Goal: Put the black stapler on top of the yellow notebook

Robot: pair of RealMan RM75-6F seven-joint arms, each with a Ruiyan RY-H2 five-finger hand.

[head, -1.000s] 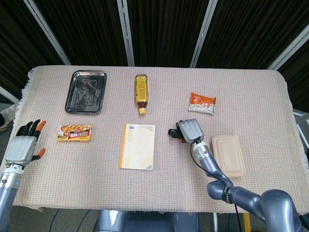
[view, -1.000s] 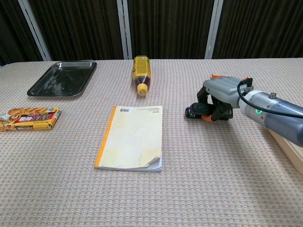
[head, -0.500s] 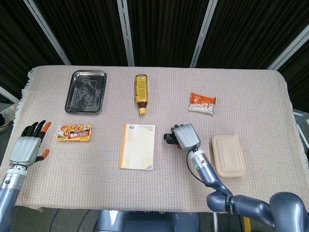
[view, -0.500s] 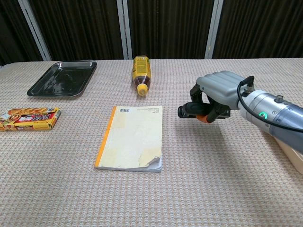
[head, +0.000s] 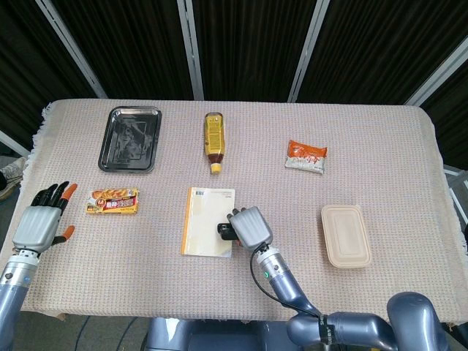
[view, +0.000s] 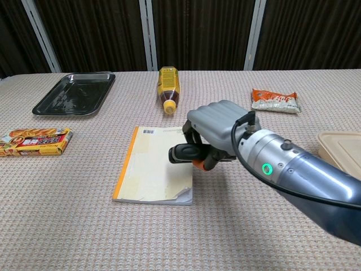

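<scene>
The yellow notebook [head: 208, 221] [view: 154, 164] lies flat near the table's middle. My right hand [head: 249, 227] [view: 217, 131] grips the black stapler [head: 226, 232] [view: 183, 153] and holds it in the air over the notebook's right edge. Both of the stapler's ends show past the fingers. At the table's left edge my left hand [head: 40, 222] rests open with its fingers apart and holds nothing; it shows only in the head view.
A black metal tray [head: 131, 138] [view: 74, 93] sits at the back left, a lying bottle [head: 213, 140] [view: 168, 87] behind the notebook. A snack box [head: 112, 200] [view: 34, 141] lies left, an orange packet [head: 306, 156] [view: 274, 100] back right, a beige lidded container [head: 345, 235] [view: 340, 147] right.
My right hand lifted the stapler off the cloth and carried it left, from right of the notebook to over the notebook's right edge. The left hand stayed put.
</scene>
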